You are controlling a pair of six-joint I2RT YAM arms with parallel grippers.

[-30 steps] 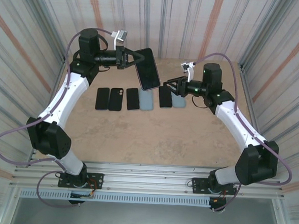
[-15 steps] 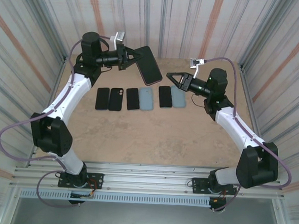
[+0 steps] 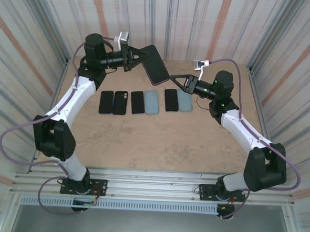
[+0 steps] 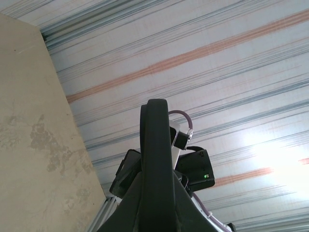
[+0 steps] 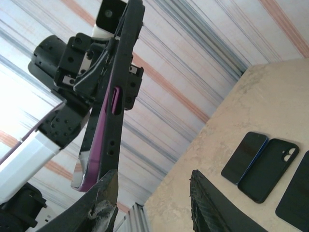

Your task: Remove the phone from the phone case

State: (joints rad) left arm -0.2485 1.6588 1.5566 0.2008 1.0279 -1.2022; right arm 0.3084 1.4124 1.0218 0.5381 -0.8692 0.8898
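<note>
High over the back of the table, my left gripper (image 3: 139,59) is shut on the phone in its black phone case (image 3: 154,65). In the left wrist view the case (image 4: 155,159) stands edge-on between my fingers. In the right wrist view the black case (image 5: 116,87) runs along the purple phone (image 5: 87,164), and purple shows through a side cutout. My right gripper (image 3: 174,78) is open at the phone's lower end. Its left fingertip (image 5: 107,188) sits right under the purple corner, and I cannot tell whether they touch. Nothing lies between the right fingers.
Several phones and cases lie in a row on the tan table (image 3: 159,137), from a dark one (image 3: 106,102) on the left to a pale blue one (image 3: 184,100) on the right. Striped walls (image 3: 285,45) close in the sides and back.
My right gripper has risen a little at the held phone's lower end. My left gripper has tilted the phone a little higher.
</note>
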